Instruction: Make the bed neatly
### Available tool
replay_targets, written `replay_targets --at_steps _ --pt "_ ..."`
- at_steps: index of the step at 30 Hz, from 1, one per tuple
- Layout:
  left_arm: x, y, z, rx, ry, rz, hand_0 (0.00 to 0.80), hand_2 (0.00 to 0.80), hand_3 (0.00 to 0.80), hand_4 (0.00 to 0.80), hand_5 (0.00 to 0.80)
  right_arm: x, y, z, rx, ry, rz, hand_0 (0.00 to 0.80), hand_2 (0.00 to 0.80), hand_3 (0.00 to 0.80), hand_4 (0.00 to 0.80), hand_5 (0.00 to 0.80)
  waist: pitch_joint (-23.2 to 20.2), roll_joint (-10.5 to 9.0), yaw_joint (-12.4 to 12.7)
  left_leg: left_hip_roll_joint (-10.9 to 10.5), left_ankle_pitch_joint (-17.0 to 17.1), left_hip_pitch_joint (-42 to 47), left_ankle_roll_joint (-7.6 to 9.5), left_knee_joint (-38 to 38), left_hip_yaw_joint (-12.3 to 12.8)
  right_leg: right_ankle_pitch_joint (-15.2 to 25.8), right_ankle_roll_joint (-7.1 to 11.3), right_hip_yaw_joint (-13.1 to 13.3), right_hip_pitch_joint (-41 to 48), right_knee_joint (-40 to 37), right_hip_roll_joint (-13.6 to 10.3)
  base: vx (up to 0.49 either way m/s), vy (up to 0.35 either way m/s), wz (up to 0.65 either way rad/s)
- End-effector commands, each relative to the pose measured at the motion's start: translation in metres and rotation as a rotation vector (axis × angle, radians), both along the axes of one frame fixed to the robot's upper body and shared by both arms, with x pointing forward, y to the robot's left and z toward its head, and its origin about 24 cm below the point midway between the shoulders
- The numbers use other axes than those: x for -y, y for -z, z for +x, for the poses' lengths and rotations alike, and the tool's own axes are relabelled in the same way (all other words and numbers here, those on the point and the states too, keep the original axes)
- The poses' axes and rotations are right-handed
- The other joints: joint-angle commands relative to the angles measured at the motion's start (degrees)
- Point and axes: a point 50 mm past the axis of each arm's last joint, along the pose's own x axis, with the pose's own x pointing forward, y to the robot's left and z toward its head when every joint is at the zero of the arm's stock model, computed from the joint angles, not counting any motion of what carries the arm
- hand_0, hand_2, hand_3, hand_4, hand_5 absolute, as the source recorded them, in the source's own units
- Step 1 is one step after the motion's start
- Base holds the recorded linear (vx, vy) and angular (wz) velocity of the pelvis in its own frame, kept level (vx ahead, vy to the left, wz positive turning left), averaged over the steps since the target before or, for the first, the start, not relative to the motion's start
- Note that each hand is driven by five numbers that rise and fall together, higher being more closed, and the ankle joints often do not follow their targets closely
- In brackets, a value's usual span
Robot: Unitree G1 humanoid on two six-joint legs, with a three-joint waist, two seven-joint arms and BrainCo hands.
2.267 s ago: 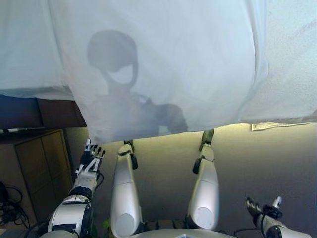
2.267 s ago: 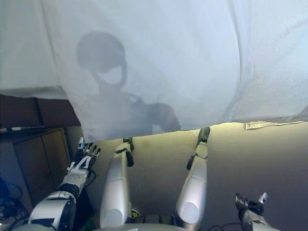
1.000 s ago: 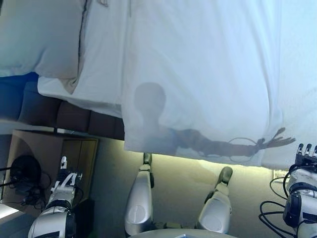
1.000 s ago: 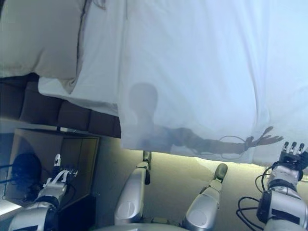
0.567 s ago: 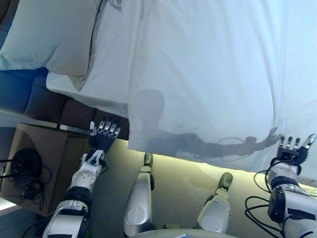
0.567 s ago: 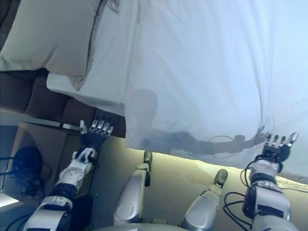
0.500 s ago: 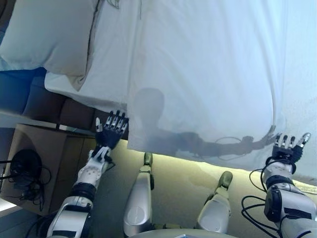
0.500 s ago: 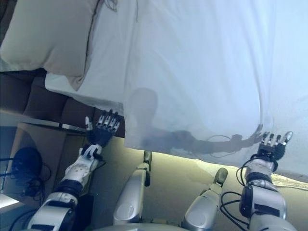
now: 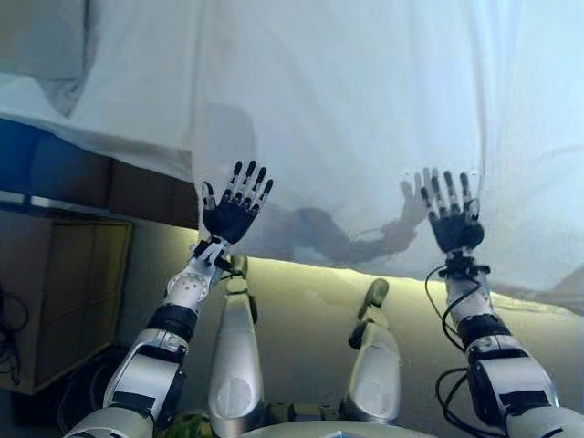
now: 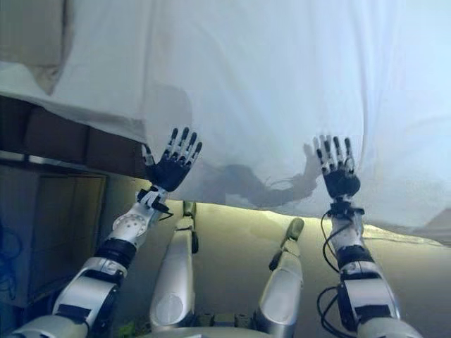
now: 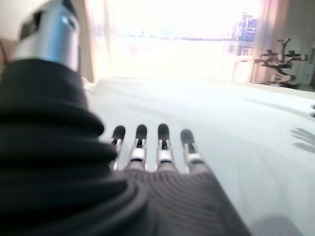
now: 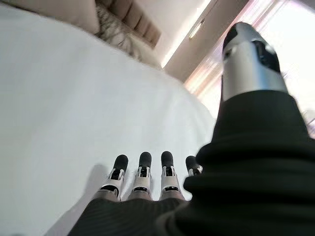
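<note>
A white duvet (image 9: 347, 109) covers the bed and hangs over its near edge. My left hand (image 9: 230, 212) is open with straight fingers, raised at the duvet's hanging left corner. My right hand (image 9: 453, 224) is open with straight fingers, raised in front of the hanging edge further right. Neither hand holds cloth. In the left wrist view my fingers (image 11: 147, 147) point over the smooth duvet (image 11: 236, 128). In the right wrist view my fingers (image 12: 142, 172) lie just above the duvet (image 12: 74, 98). A pillow (image 9: 41, 41) lies at the bed's far left.
A dark upholstered bed base (image 9: 64, 173) shows under the sheet at left. A wooden nightstand (image 9: 55, 292) stands below it. A padded headboard (image 12: 135, 22) and the pillow (image 12: 59, 10) show in the right wrist view. A bright window (image 11: 172, 19) lies beyond the bed.
Both hands have risen and moved inward from the sides to the duvet's near edge, fingers spread. The camera has also shifted, so the bed sits differently in view.
</note>
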Motion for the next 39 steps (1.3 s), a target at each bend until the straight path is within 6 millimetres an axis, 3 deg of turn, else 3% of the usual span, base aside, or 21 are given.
replay_targets --at_steps 1,8,14,17,19,20,24,29,31,37,39 --pt "0.016 -0.033 0.016 0.183 0.062 -0.072 0.0 0.0 0.0 0.0 0.0 0.01 -0.039 0.013 0.204 -0.106 -0.122 0.0 0.0 0.0 0.0 0.0 1.2 2.56 0.5 -3.4 0.1 -0.8 3.99 -1.5 1.2 3.0 -0.99 2.0 -8.2 6.5 2.1 -0.038 0.128 -0.17" --pt "0.031 -0.048 0.016 0.305 0.112 -0.129 0.0 0.0 0.0 0.0 0.0 -0.013 -0.083 0.037 0.341 -0.198 -0.168 0.0 0.0 0.0 0.0 0.0 1.2 3.76 -0.4 -3.4 0.6 -12.4 3.33 3.8 0.7 2.0 -1.05 4.6 -20.5 11.7 1.7 -0.022 0.117 -0.1" --pt "0.034 -0.065 0.018 0.411 0.1 -0.146 0.0 0.0 0.0 0.0 0.0 -0.023 -0.113 0.047 0.461 -0.261 -0.145 0.0 0.0 0.0 0.0 0.0 1.2 4.03 -0.8 -3.4 -0.1 -20.3 2.31 8.0 -0.1 2.6 -0.59 6.1 -27.8 12.9 1.8 0.003 0.09 -0.1" --pt "0.033 -0.069 0.023 0.402 0.077 -0.106 0.0 0.0 0.0 0.0 0.0 -0.023 -0.12 0.05 0.469 -0.285 -0.136 0.0 0.0 0.0 0.0 0.0 1.2 4.22 -0.9 -2.8 -2.8 -22.8 1.71 11.5 -0.7 0.7 -0.09 7.4 -30.2 15.6 1.7 0.018 0.076 -0.14" --pt "0.028 -0.07 0.027 0.376 0.049 -0.068 0.0 0.0 0.0 0.0 0.0 -0.022 -0.123 0.053 0.453 -0.286 -0.132 0.0 0.0 0.0 0.0 0.0 1.2 4.29 -1.1 -2.8 -2.1 -25.5 2.09 13.0 -0.3 1.7 -0.72 7.4 -32.9 16.8 1.4 -0.024 0.082 -0.23" --pt "0.025 -0.068 0.028 0.349 0.033 -0.036 0.0 0.0 0.0 0.0 0.0 -0.02 -0.119 0.053 0.43 -0.283 -0.125 0.0 0.0 0.0 0.0 0.0 1.2 4.37 -1.0 -2.5 -4.3 -25.3 1.8 14.5 -0.9 -0.1 -0.25 8.1 -33.0 18.4 1.7 0.088 0.067 -0.26" --pt "0.004 -0.068 0.04 0.225 -0.061 0.16 0.0 0.0 0.0 0.0 0.0 -0.009 -0.118 0.054 0.361 -0.259 -0.119 0.0 0.0 0.0 0.0 0.0 1.2 4.45 -1.5 -2.1 -3.0 -30.0 2.2 16.7 -0.9 1.2 -1.21 8.8 -37.7 20.4 1.8 -0.044 0.092 -0.11" --pt "-0.047 -0.064 0.052 -0.101 -0.28 0.229 0.0 0.0 0.0 0.0 0.0 0.02 -0.104 0.048 0.216 -0.187 -0.106 0.0 0.0 0.0 0.0 0.0 1.2 5.46 -1.9 -1.0 -3.5 -30.3 1.83 17.0 -0.8 -0.6 -1.07 9.9 -39.0 22.8 2.4 -0.005 0.106 -0.08" --pt "-0.067 -0.052 0.05 -0.219 -0.344 0.293 0.0 0.0 0.0 0.0 0.0 0.034 -0.102 0.044 0.143 -0.136 -0.113 0.0 0.0 0.0 0.0 0.0 1.2 6.12 -2.5 -0.8 -1.9 -31.2 1.96 16.5 0.1 0.3 -1.66 9.8 -40.4 22.8 2.0 -0.051 0.124 -0.07" --pt "-0.097 -0.017 0.035 -0.416 -0.42 0.371 0.0 0.0 0.0 0.0 0.0 0.073 -0.089 0.029 -0.059 0.059 -0.061 0.0 0.0 0.0 0.0 0.0 1.2 7.76 -3.3 -0.2 -1.5 -30.2 1.6 16.2 1.2 -0.1 -1.92 11.1 -41.2 23.4 1.6 -0.001 0.119 -0.04" --pt "-0.111 -0.002 0.027 -0.552 -0.5 0.479 0.0 0.0 0.0 0.0 0.0 0.092 -0.085 0.019 -0.118 0.163 -0.014 0.0 0.0 0.0 0.0 0.0 1.2 8.42 -3.7 0.2 -1.3 -29.5 1.4 15.8 1.7 -0.1 -1.89 11.4 -41.1 23.1 1.3 0.01 0.104 -0.04"
